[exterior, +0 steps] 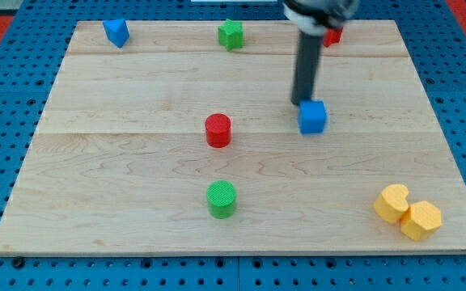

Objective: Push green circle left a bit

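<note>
The green circle point(222, 199) is a short green cylinder lying low on the board, a little left of the middle. My tip point(301, 102) is the lower end of the dark rod, well up and to the right of the green circle. It touches or nearly touches the top left of a blue cube point(313, 117). A red cylinder point(218, 130) stands between the two heights, straight above the green circle.
A blue block point(116, 32) sits at the top left and a green star-like block point(231, 34) at the top middle. A red block point(332, 35) is partly hidden behind the rod. Two yellow blocks point(392, 202) point(421, 220) touch at the bottom right. The wooden board point(95, 162) ends on a blue pegboard.
</note>
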Action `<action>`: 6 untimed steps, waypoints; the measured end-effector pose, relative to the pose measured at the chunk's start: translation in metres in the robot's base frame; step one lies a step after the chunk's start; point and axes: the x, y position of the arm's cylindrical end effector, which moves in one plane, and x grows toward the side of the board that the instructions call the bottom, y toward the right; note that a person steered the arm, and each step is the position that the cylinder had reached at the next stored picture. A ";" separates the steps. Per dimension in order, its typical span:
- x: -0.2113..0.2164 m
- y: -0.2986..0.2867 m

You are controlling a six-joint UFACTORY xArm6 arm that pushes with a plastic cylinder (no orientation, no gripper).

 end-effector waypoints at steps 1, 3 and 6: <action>0.099 0.022; 0.136 -0.033; 0.104 -0.200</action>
